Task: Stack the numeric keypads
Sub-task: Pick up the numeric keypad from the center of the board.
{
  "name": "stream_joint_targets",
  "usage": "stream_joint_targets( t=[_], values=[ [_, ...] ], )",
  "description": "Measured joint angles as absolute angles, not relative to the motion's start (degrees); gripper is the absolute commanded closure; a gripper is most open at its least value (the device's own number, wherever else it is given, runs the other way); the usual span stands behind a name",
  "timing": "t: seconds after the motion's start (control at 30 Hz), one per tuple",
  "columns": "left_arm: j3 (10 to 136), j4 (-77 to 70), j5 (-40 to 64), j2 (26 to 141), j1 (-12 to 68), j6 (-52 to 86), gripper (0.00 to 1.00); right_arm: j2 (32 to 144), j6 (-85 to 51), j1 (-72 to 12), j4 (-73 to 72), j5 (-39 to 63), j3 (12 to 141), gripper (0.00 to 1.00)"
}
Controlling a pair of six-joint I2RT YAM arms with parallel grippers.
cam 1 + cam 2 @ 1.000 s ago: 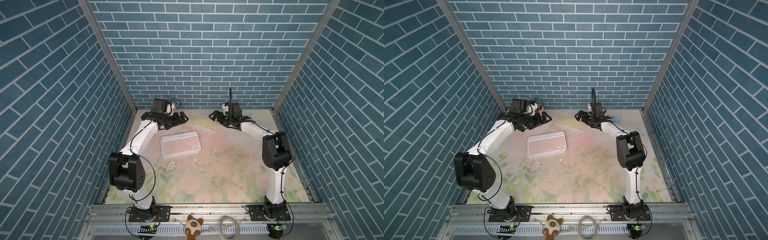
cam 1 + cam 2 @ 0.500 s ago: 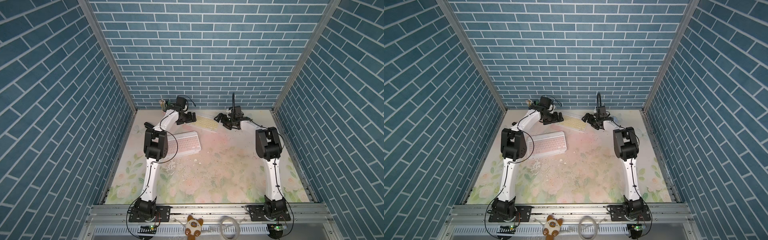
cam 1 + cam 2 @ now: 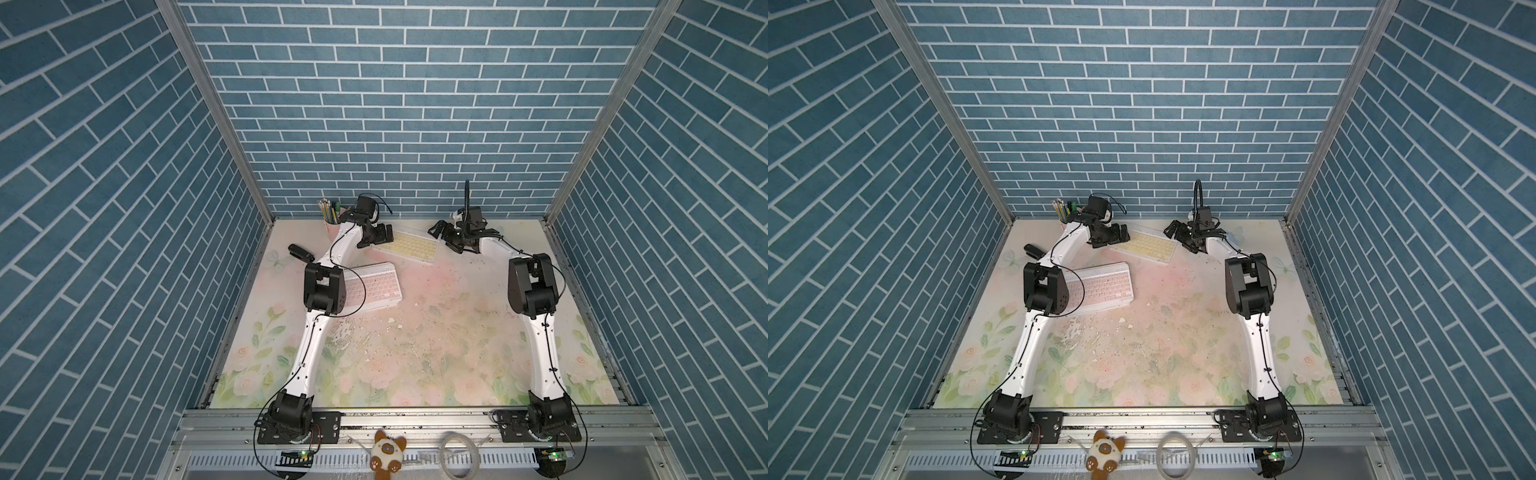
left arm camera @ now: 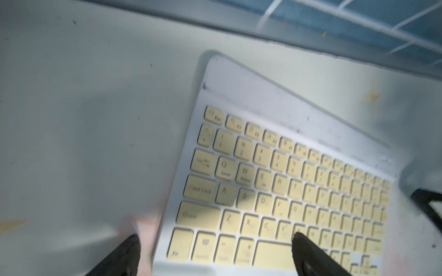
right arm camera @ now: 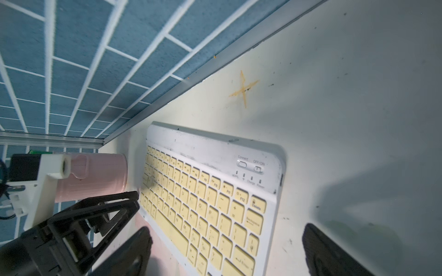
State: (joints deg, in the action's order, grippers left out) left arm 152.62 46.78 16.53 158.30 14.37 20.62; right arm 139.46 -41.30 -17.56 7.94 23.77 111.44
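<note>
While left hand (image 4: pixel 215 237) and right hand (image 5: pixel 226 230) gape empty, the yellow keyboard (image 3: pixel 409 248) looks thin, stiff, light: pinch its edges.

Two keyboards lie on the counter (image 3: pixel 457 332): the yellow-keyed keyboard (image 3: pixel 409 246) at upper centre in both top views, and the pink-keyed keyboard (image 3: pixel 376 286) just below and left of it. One black stapler (image 3: pixel 300 252) lies further left. One pink cup (image 5: pixel 95 176) holds several pencils (image 3: pixel 326 210), too small to count. There are two tools, the left tool (image 3: pixel 384 235) and the right tool (image 3: pixel 444 237). At the bottom edge are one plush cat (image 3: pixel 386 455) and one coil of clear tubing (image 3: pixel 442 451).
</note>
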Motion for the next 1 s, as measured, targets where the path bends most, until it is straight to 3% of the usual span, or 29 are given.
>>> stream_joint_targets(
  t=[0.37, 0.73, 1.0],
  values=[
    [153.67, 43.81, 23.55, 159.57, 15.53, 22.48, 0.0, 139.52, -42.17, -16.03, 4.27, 26.15, 108.51, 0.01],
    [146.56, 38.94, 25.82, 156.33, 18.65, 23.55, 0.0, 135.7, -40.38, -9.32, 3.55, 27.92, 102.45, 0.01],
    [146.65, 39.05, 27.24, 156.33, 18.5, 25.78, 0.0, 142.26, -41.17, -6.98, 5.39, 29.67, 114.43, 0.01]
  ],
)
